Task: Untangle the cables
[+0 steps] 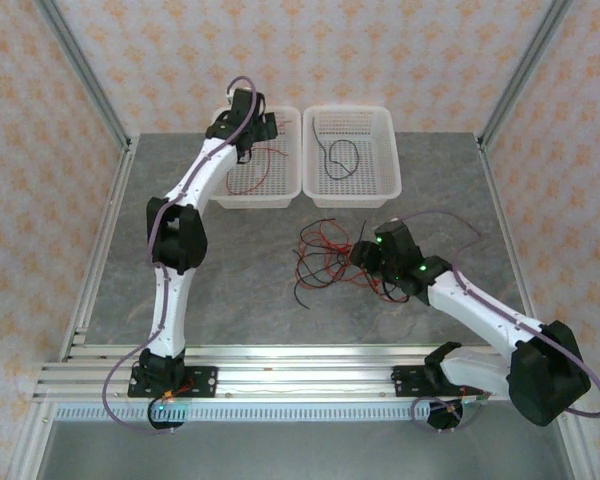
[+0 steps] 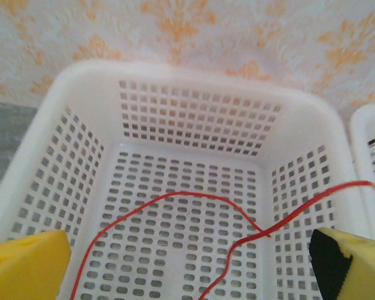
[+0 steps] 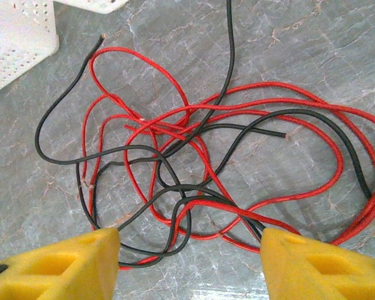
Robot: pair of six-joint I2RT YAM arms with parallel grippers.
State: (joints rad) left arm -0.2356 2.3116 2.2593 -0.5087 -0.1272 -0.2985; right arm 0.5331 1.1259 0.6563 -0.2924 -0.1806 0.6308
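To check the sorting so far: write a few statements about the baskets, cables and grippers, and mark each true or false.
1. The left basket holds a red cable. True.
2. The right basket also holds a red one. False: a black cable lies in it.
3. The left gripper is shut on the red cable. False: its jaws stand open over the left basket, and the cable lies loose inside.
4. The tangle on the table mixes red and black strands. True.
5. The right gripper hangs over the right basket. False: it is at the tangle, jaws open.
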